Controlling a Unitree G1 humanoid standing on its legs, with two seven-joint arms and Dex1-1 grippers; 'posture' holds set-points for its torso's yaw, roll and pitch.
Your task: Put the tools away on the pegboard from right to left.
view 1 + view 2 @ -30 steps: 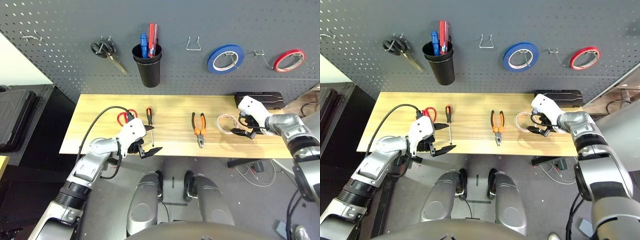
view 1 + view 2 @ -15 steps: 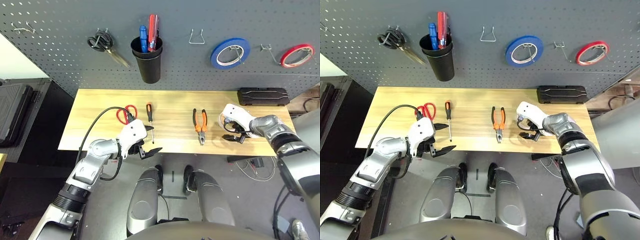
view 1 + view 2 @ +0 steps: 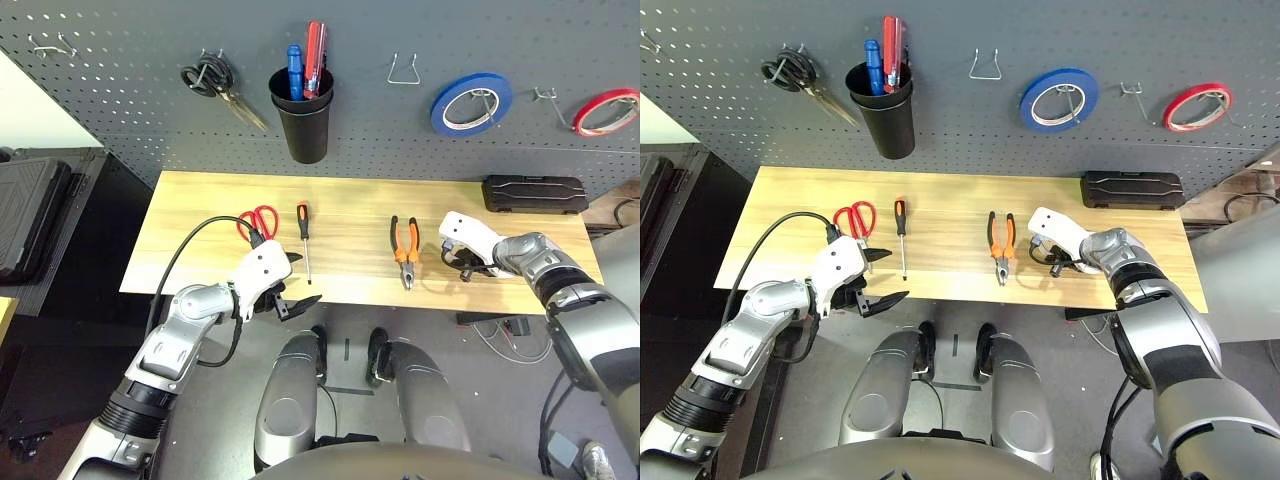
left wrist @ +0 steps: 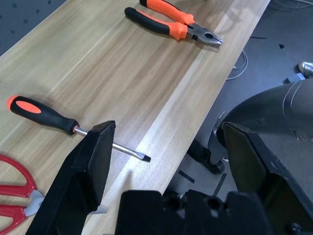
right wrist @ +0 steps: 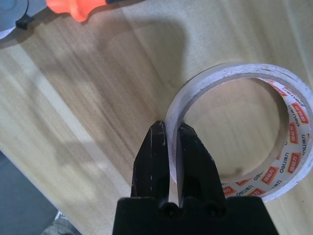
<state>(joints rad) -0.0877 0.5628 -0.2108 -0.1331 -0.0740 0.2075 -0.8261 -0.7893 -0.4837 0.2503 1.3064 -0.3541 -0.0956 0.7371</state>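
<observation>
The right gripper [image 5: 175, 128] was closed on the tape ring's [image 5: 241, 72] band, the left [image 4: 168, 142] wide and empty; lifting toward the pegboard [image 3: 360, 120] came next.

Smooth, pale wood-grained desk [image 3: 350, 240] lies before my matt black plastic right pincer [image 5: 176, 156], beside smooth, matt grey perforated pegboard [image 3: 380, 130] and bare metal hooks [image 3: 404, 72].

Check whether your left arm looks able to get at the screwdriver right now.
Probably yes: the left gripper is open beside the screwdriver, and nothing lies on top of its handle.
</observation>
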